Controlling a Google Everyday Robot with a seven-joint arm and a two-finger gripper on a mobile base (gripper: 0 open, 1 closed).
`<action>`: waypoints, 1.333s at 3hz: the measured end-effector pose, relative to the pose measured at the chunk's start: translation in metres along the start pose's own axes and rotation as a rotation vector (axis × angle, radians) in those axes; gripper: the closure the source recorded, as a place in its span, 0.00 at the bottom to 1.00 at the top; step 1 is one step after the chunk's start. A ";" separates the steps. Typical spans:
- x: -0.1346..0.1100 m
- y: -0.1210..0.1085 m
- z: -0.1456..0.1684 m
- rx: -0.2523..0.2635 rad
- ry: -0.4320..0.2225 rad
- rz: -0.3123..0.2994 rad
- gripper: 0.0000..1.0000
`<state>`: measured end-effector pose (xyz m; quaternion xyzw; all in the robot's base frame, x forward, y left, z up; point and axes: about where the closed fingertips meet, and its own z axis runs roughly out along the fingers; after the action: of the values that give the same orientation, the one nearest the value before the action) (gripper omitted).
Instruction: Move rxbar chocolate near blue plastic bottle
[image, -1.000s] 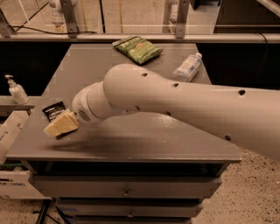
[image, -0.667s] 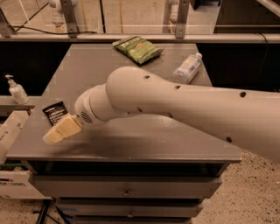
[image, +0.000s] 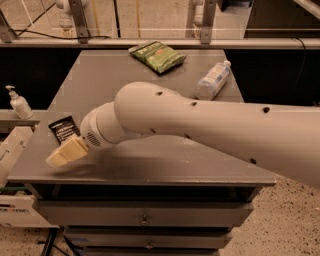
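Observation:
The rxbar chocolate is a small flat black wrapper with white print, lying near the table's front left edge. My gripper shows as cream-coloured fingers at the end of the big white arm, just in front of and right beside the bar, low over the table. The blue plastic bottle lies on its side at the table's back right, white cap pointing away, far from the bar.
A green snack bag lies at the back middle of the grey table. A small white pump bottle stands on a ledge to the left. A white box sits beside the table's left edge. Drawers are below.
The gripper has slid a little toward the table's front edge, below the bar. The bar and the bottle have not moved.

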<state>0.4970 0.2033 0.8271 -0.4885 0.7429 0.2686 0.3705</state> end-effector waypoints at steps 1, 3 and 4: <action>0.004 0.010 0.004 -0.009 0.012 0.004 0.26; 0.019 0.020 -0.003 -0.005 0.033 0.019 0.72; 0.021 0.014 -0.013 0.014 0.033 0.022 0.95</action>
<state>0.4749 0.1884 0.8183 -0.4822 0.7560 0.2594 0.3587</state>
